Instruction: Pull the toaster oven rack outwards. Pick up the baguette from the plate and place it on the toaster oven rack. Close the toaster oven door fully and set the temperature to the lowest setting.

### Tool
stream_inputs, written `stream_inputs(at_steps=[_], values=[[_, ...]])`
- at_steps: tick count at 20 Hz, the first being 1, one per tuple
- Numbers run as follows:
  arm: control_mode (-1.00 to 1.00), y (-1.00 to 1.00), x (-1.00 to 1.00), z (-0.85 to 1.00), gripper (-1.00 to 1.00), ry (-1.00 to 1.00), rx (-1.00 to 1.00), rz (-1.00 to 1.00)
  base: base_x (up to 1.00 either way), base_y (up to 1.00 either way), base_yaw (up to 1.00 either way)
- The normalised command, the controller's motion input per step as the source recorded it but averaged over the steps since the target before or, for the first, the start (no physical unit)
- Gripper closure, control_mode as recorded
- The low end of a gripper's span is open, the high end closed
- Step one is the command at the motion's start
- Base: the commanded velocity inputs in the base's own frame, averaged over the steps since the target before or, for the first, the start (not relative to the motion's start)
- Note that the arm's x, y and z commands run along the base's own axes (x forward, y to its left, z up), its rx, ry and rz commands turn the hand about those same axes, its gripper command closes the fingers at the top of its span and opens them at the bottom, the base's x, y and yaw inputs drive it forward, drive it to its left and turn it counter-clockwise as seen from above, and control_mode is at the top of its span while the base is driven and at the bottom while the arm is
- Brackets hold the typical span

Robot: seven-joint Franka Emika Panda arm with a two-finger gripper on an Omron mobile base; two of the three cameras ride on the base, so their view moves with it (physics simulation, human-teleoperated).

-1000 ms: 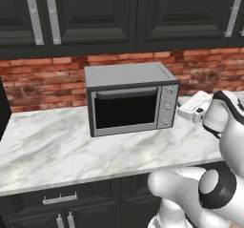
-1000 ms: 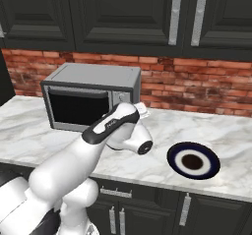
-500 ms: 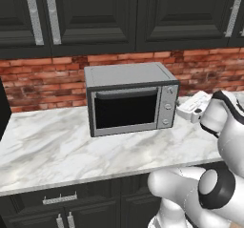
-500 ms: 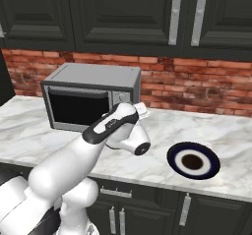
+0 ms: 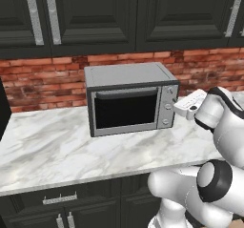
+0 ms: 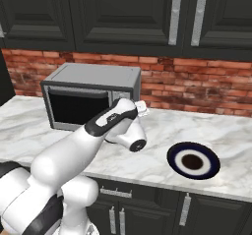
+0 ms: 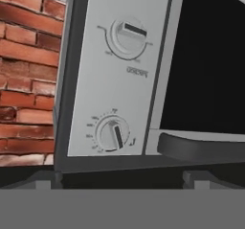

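Going left to right along the worktop [image 5: 57,150], we first meet the toaster oven [image 5: 128,98], standing against the brick wall [image 6: 197,84] with its toaster oven door [image 5: 126,110] upright and shut, dark glass facing us. On its right side runs the panel of round knobs [image 5: 167,107]. Just right of that panel hangs the gripper [image 5: 190,107], at about knob height, with the jaws spread wide and holding nothing. Further right again, well apart from the oven, lies the plate [image 6: 193,161], its centre bare; we cannot see the baguette on it.

The relation that matters is between the jaws and the knobs. In the hand view the panel is a tall strip, with one knob [image 7: 127,36] high in the picture and another knob [image 7: 113,134] lower down, nearer the jaws; the door's bar handle [image 7: 201,146] lies beside it. We judge that the hand faces the panel almost squarely, so the coming move is a short advance straight ahead onto a knob. Which dial sets temperature we cannot tell.
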Motion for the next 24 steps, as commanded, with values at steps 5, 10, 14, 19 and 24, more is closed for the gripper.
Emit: stream_inputs(at_steps=[5,10,14,19,24], values=[[-1.00,0.00,0.01,-0.04,-1.00,0.00,0.00,-0.03,0.00,0.00,0.00],[-1.00,0.02,0.02,-0.01,-1.00,0.00,0.00,-0.04,0.00,0.00,0.00],[-1.00,0.08,0.01,0.00,-1.00,-0.01,0.00,-0.04,0.00,0.00,0.00],[-1.00,0.11,0.13,0.00,-1.00,0.00,0.00,-0.03,0.00,0.00,0.00],[-1.00,0.04,0.18,-0.02,-1.00,0.00,0.00,-0.02,0.00,0.00,0.00]])
